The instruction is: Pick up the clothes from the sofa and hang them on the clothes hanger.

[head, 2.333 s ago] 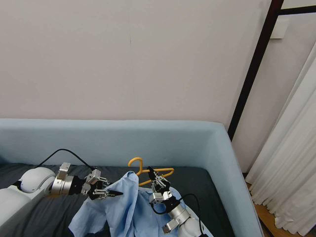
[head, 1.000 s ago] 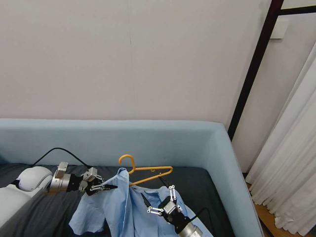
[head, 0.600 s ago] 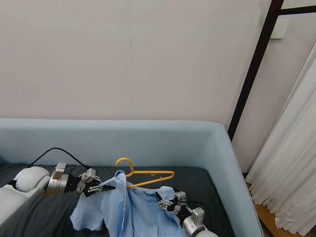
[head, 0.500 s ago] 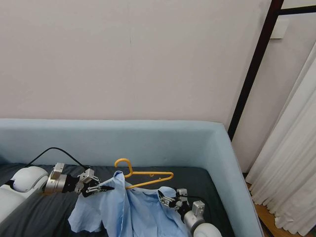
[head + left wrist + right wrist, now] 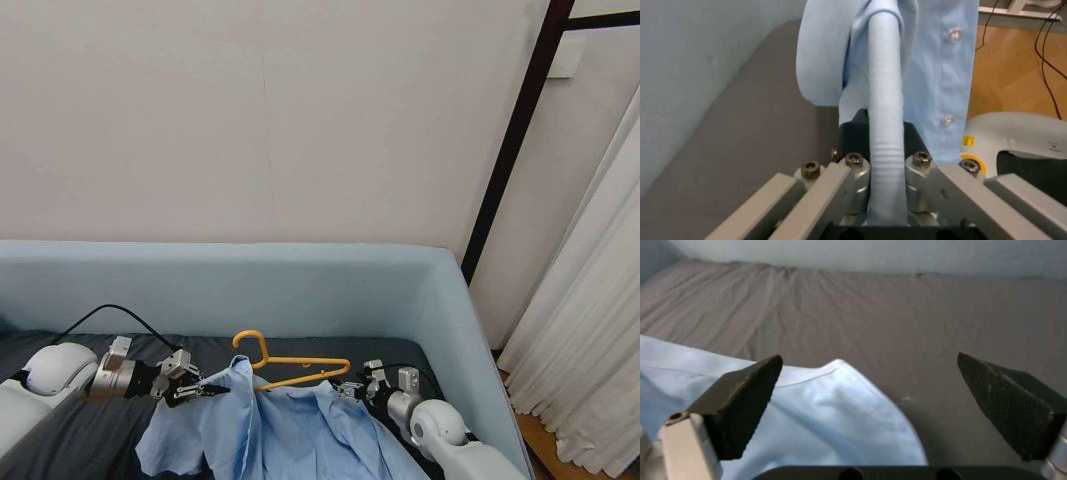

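Grey-cushioned blue sofa (image 5: pixel 300 275) | left gripper (image 5: pixel 212 387) clamps light blue cotton shirt (image 5: pixel 290 440) collar | right gripper (image 5: pixel 350 388) gapes empty, nearer arm, beside right tip of crosswise yellow hanger (image 5: pixel 290 362).

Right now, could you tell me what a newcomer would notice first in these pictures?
A light blue shirt lies crumpled on the dark seat of the sofa, with a yellow hanger poking out at its top. The left gripper is clamped on a fold at the shirt's left side, and the right gripper hangs open by the hanger's right end.
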Robot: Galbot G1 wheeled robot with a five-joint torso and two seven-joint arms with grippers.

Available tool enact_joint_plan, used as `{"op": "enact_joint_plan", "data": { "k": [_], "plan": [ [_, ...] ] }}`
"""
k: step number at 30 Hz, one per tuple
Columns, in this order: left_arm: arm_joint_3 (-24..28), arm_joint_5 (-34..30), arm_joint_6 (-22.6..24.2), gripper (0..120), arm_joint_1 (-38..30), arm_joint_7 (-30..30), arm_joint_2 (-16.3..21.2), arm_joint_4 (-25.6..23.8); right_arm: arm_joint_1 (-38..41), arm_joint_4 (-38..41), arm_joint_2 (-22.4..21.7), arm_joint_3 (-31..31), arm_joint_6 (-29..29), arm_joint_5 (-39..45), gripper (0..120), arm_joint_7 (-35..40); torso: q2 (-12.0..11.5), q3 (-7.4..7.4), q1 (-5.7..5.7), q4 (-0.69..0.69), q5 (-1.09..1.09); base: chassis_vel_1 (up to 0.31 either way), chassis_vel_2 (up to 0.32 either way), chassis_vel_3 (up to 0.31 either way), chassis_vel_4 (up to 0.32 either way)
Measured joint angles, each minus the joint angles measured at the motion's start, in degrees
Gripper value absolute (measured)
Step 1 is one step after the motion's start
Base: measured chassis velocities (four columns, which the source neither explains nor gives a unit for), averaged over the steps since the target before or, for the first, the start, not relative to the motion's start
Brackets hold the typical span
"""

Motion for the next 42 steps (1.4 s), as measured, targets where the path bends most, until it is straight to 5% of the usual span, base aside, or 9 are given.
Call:
{"op": "enact_joint_plan", "data": {
  "k": [7, 23, 30, 42],
  "plan": [
    [-0.85, -0.11, -0.17, 2, 0.92, -0.22, 1.02, -0.91, 3.24, -9.67, 1.44, 0.89, 0.54, -6.74, 98, -9.55, 0.0, 0.0, 0.0, -0.01, 0.0, 0.0, 0.0, 0.0, 0.0],
    [-0.34, 0.29, -0.89, 2, 0.21, -0.33, 0.93, 1.0, 3.49, -12.51, 1.27, 1.38, -1.12, -10.18, 89, -15.91, 0.0, 0.0, 0.0, 0.0, 0.0, 0.0, 0.0, 0.0, 0.0],
    [-0.04, 0.85, -1.3, 2, -0.51, -0.28, 0.11, 2.22, 3.61, -12.55, 1.13, 0.9, -0.11, -10.24, 49, -16.63, 0.0, 0.0, 0.0, 0.0, 0.0, 0.0, 0.0, 0.0, 0.0],
    [0.9, 1.44, -1.87, 2, -1.9, -0.08, -1.34, 3.63, 3.13, -11.13, 0.63, -0.05, 2.87, -9.83, 7, -19.37, 0.0, 0.0, -0.01, 0.0, 0.0, 0.0, 0.0, 0.0, 0.0]
  ]
}}
